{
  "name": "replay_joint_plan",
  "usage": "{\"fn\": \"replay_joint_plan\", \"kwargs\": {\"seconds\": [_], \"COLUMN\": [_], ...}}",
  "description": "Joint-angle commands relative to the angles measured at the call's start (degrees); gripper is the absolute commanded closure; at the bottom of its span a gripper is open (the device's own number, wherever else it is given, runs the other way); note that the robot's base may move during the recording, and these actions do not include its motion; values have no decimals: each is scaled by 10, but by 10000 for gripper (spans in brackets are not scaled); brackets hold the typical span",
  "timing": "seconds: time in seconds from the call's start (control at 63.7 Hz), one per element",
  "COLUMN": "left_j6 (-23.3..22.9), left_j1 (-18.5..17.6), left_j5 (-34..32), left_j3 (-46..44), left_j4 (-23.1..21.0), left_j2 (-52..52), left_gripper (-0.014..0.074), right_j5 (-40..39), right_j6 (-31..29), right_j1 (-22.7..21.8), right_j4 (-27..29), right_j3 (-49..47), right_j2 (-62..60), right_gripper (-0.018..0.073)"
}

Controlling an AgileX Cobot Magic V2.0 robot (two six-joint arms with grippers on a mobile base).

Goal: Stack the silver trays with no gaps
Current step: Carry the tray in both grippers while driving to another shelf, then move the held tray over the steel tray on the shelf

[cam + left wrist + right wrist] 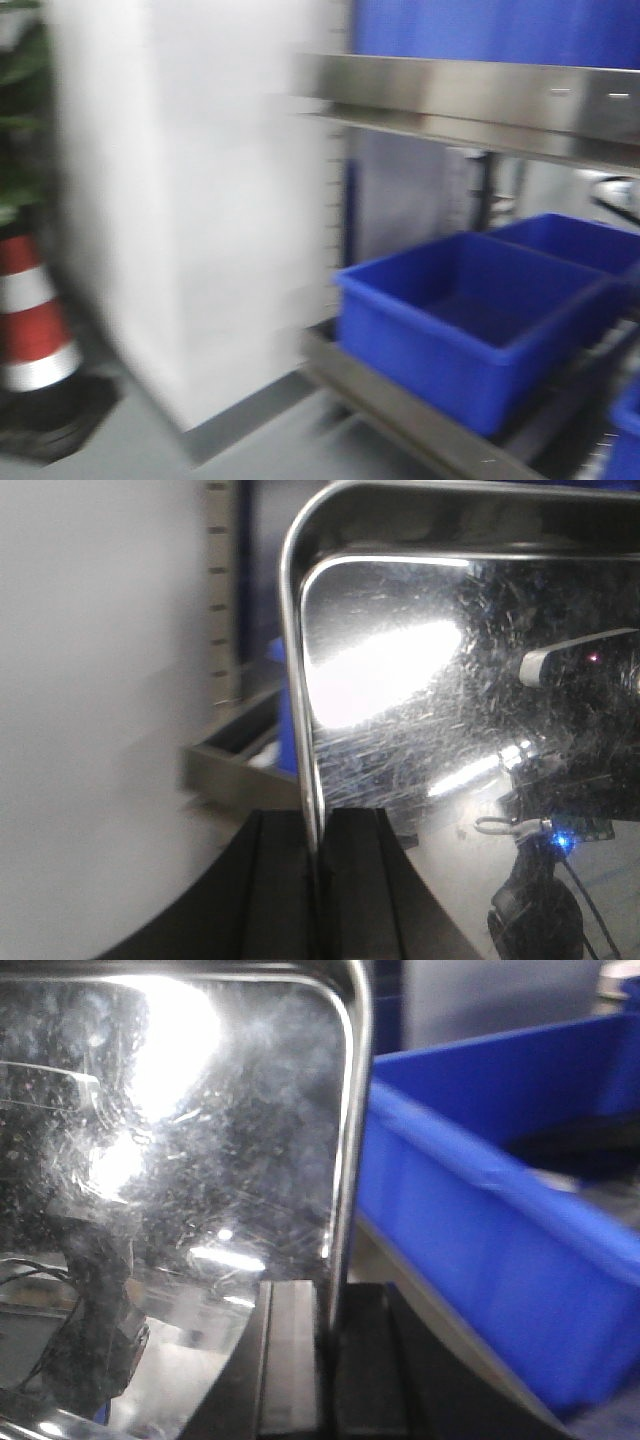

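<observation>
A: So, which step is this?

B: Carrying, I'd say. Starting from the left, the left gripper (322, 825) is nearly closed, its jaws pinching the rim of a tray (450, 680). The right gripper (328, 1295) nips a rim the same way on the other side. It is probably one tray held between both arms, though no view shows the whole of it.

A: And out front?

B: Blurred. A striped cone (30, 320) stands at the left, next a white wall (190, 200), then a steel rail (470, 100) above two blue bins (470, 320). No tray shows there, and no stack.

A: How does the tray look?

B: Shiny steel, finely scratched all over, with rounded corners and a raised edge with a flat lip. It mirrors bright light and dark cables.

A: Next move?

B: Find the other trays, hold this one level and square above them, then lower it so the corners match and it seats flush — a skewed drop would leave a gap.
</observation>
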Motion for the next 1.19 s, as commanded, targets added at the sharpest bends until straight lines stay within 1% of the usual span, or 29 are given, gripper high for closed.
{"fn": "replay_joint_plan", "kwargs": {"seconds": [0.0, 1.177], "left_j6": [3, 3], "left_j1": [-1, -1], "left_j5": [-24, -24], "left_j3": [-5, -5], "left_j4": [4, 4], "left_j2": [-7, -7], "left_gripper": [615, 615], "right_j5": [-22, -22], "right_j6": [-10, -10], "right_j1": [-1, -1], "right_j4": [-6, -6], "right_j3": [-6, -6], "right_j2": [-5, -5], "right_gripper": [639, 639]}}
